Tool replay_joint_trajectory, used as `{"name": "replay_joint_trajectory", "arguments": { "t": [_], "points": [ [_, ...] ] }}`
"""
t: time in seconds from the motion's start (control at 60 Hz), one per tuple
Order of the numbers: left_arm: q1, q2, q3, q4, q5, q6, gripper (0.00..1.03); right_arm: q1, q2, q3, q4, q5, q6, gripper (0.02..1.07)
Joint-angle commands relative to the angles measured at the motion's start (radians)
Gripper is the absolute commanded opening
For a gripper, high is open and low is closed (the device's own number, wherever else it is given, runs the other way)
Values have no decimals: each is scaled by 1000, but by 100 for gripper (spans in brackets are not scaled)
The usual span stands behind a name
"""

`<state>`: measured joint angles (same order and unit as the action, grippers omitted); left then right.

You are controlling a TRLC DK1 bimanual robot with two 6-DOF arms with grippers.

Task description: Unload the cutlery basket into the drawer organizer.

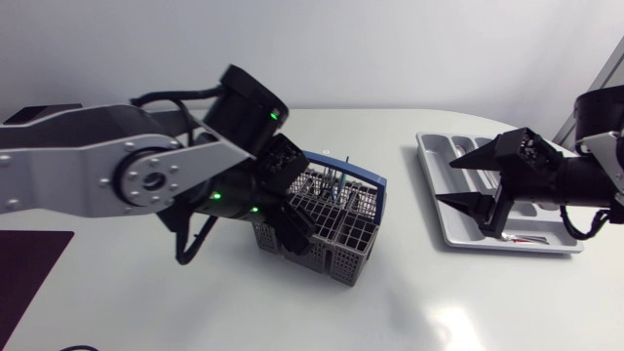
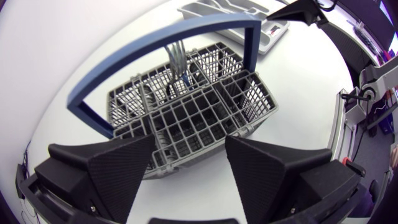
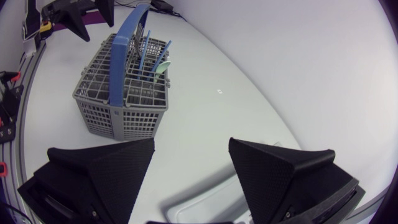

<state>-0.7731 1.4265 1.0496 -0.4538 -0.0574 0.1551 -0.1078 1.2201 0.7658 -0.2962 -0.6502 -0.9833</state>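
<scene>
The grey cutlery basket (image 1: 336, 229) with a blue arched handle (image 1: 375, 185) stands mid-table, and a few pieces of cutlery (image 1: 334, 183) stick up in its far compartments. My left gripper (image 1: 292, 200) hangs open over the basket's near end. In the left wrist view the basket (image 2: 193, 115) lies just ahead of and below the spread fingers (image 2: 118, 168), which do not touch it. The grey drawer organizer (image 1: 444, 210) sits at the right. Over it my right gripper (image 1: 478, 182) stands open and holds nothing. From the right wrist view, the basket (image 3: 121, 93) and its blue and teal utensils (image 3: 158, 59) are far ahead.
A small reddish utensil (image 1: 526, 238) lies in the organizer's front compartment. A dark mat (image 1: 29, 268) covers the table's front left corner. Bare white tabletop separates the basket from the organizer.
</scene>
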Motion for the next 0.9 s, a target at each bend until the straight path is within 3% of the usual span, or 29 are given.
{"name": "replay_joint_trajectory", "arguments": {
  "t": [0.0, 0.2, 0.283, 0.383, 0.617, 0.65, 0.883],
  "points": [
    [14, -72, -65, -9, 2, 31, 86, 30, 67, 29, 34, 17, 109, 89],
    [80, -181, -220, 9, 42, 90, 85, 69, 274, 152, 66, 37, 241, 89],
    [127, -184, -260, 15, 51, 124, 77, 71, 345, 202, 65, 30, 287, 88],
    [209, -173, -312, 53, 111, 166, 60, 89, 409, 247, 65, 27, 321, 69],
    [275, -63, -330, 170, 151, 198, 28, 128, 544, 356, 31, 11, 380, 13],
    [285, -24, -321, 193, 151, 202, 23, 132, 558, 365, 22, 7, 383, 12],
    [290, 72, -272, 250, 156, 207, 20, 192, 559, 365, -61, 7, 356, 9]
  ]
}}
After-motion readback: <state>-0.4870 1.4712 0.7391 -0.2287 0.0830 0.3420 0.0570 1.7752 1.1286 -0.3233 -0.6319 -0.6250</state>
